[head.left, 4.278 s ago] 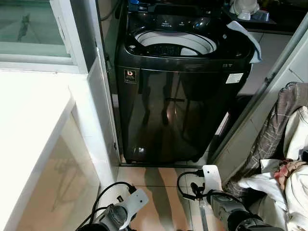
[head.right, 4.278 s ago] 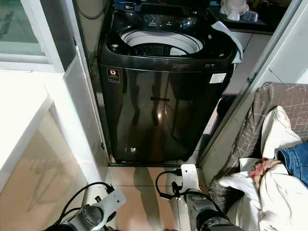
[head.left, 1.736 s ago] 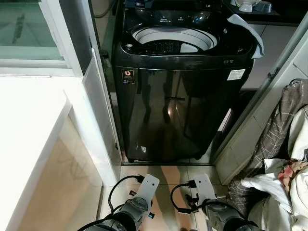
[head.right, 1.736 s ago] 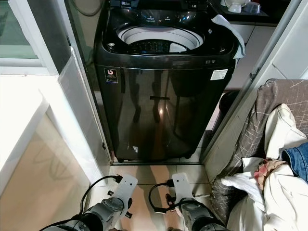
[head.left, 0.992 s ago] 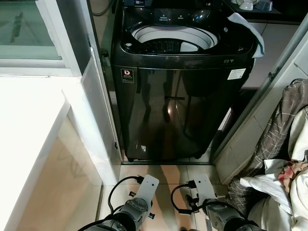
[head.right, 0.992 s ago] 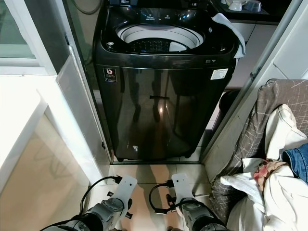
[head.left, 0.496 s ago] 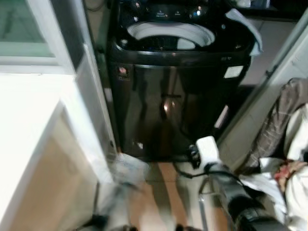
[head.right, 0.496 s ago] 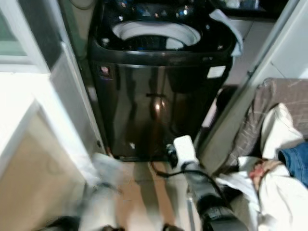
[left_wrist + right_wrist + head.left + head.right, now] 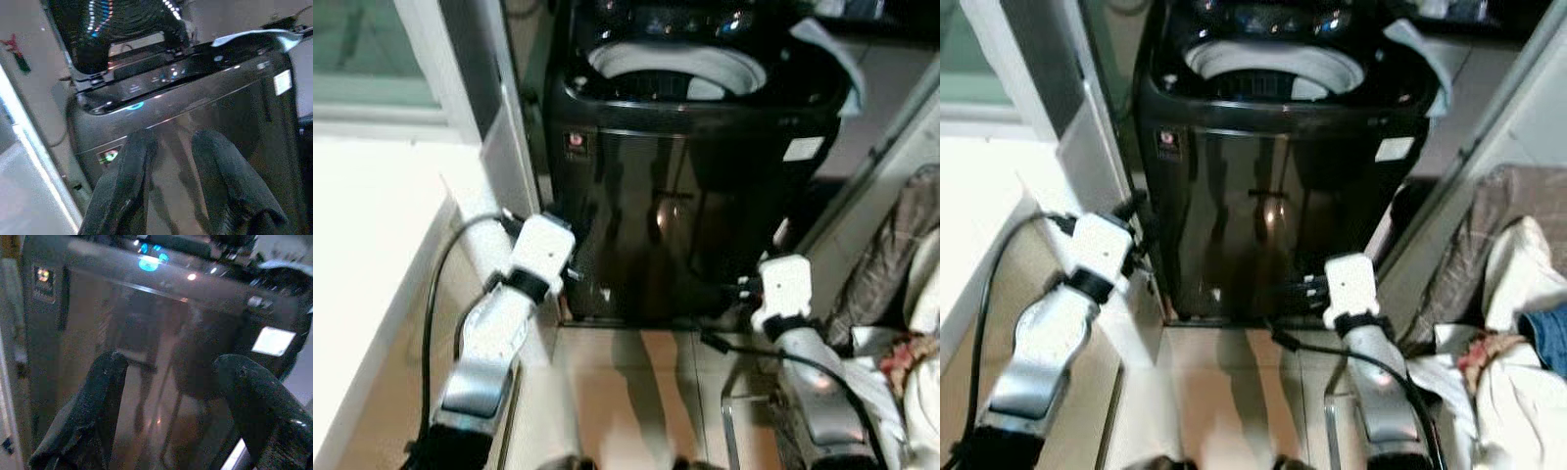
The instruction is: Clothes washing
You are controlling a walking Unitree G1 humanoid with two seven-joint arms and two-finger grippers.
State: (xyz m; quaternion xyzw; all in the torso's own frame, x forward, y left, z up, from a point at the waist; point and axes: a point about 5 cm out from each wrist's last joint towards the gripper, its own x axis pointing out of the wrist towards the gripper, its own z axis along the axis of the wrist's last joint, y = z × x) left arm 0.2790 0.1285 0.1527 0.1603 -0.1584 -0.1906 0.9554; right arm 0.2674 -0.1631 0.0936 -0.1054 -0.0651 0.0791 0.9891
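Both arms raised — washing machine [image 9: 690, 196] ahead, lid open.

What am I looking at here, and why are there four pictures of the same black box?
The black box is a top-loading washer with its lid open, so the pale drum shows. A cloth hangs over its far right corner. The two wide pictures come from cameras in a walking robot's head, looking down at its two silver arms raised toward the washer. The other two come from a camera on each wrist, looking along that arm's two black fingers. The left tool and right tool are both open and hold nothing. Clothes are piled on a seat to the robot's right.
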